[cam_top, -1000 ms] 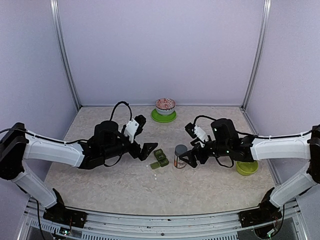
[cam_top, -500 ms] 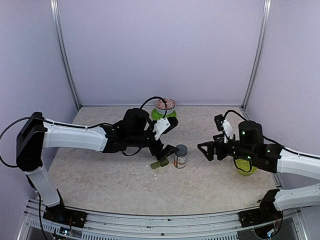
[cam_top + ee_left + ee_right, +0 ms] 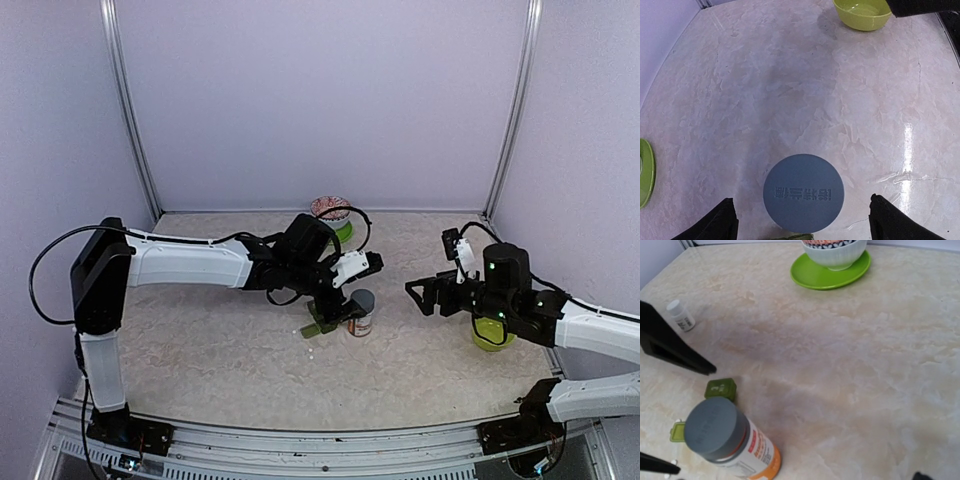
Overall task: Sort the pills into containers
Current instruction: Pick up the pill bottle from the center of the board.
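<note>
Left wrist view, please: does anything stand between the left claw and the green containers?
Yes. The grey-capped bottle stands upright straight below the open left claw. In this view the bottom edge cuts off all but a sliver of the containers next to the bottle.

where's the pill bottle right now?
Top view: the pill bottle stands near the centre of the table, just right of the dark green containers, under the left gripper, whose open fingers flank its grey cap.
</note>
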Robot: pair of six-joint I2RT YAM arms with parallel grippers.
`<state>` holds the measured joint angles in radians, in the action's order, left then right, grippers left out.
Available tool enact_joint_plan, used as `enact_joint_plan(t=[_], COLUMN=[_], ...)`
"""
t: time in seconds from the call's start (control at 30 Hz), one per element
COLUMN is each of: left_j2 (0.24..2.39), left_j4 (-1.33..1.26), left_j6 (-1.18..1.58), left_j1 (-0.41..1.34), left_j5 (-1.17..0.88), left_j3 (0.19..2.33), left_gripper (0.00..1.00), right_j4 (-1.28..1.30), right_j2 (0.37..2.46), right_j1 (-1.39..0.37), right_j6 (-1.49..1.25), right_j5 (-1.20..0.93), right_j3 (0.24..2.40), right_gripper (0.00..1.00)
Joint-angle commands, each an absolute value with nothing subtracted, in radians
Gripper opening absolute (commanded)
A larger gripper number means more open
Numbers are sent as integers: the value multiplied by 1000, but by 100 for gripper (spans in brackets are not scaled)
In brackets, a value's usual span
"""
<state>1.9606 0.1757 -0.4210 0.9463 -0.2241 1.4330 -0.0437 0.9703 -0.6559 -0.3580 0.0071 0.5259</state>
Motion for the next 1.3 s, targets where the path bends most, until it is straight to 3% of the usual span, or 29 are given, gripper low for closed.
enact_joint_plan(t=[0.0,0.37,0.7,0.83,0.93,1.27], left_j2=[2002,2085,2100,2098,2088,1875], left_j4=[236,298,296,294,282,17], left_j6=[-466,-495,-494,-491,-476,-353], left_j1=[956,956,948,947,942,910], left_j5=[-260,-292,-318,-334,-339,-437], left_j3=[1505,1587,1602,1602,1595,1381], left_gripper=[87,76,50,34,31,21], right_j4=[-79,-88,-92,-95,-102,-231], right_j2=[968,986,1002,1016,1028,1039], right_j1=[-650,-649,-649,-649,-649,-634], right_j6=[-362,-360,-362,-354,-344,-283], right_j5=[4,11,3,2,-11,-303], right_j3=[510,494,495,499,502,474], right_gripper=[96,96,96,96,97,100])
